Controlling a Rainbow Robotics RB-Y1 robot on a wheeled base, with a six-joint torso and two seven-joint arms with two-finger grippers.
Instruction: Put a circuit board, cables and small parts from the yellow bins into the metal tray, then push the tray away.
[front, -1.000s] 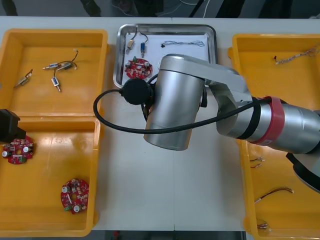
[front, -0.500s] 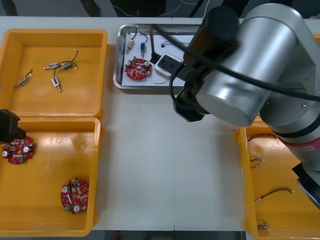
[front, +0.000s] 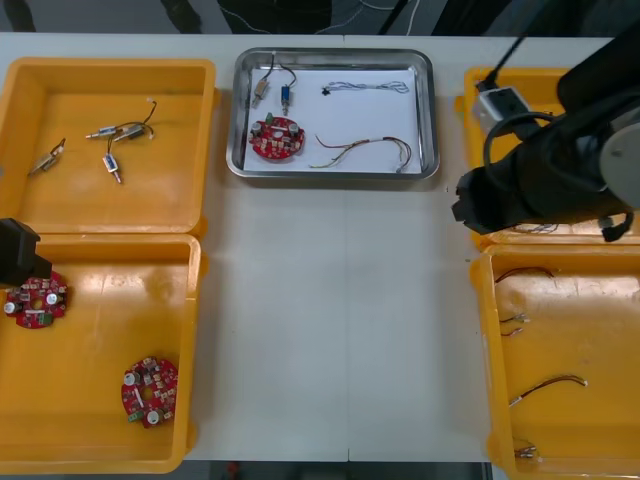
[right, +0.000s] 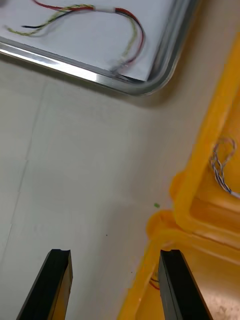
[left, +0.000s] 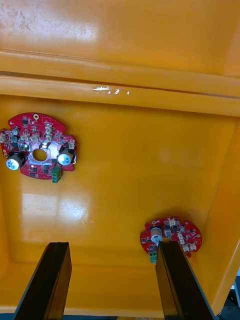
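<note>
I had right gripper (right: 112, 256) spread, empty, over table (front: 330, 300) beside metal tray (front: 240, 110) corner, tray held circuit board (front: 276, 138), red and yellow cable (front: 360, 150), left gripper (left: 111, 247) spread above two boards (left: 39, 152) in yellow bin (left: 125, 75)

Toward me from the metal tray (front: 335, 175), the table (front: 340, 320) lies bare between the two rows of yellow bins (front: 195, 240): a wide lane. My right gripper (right: 112, 255), fingers apart, hangs just off the tray's near right corner, one finger over bare table, the other over the raised bin rims walling that side. Inside the tray a red and yellow cable (front: 360, 145) sprawls along the near edge, a circuit board (front: 276, 138) left of it; the white middle is free.
</note>
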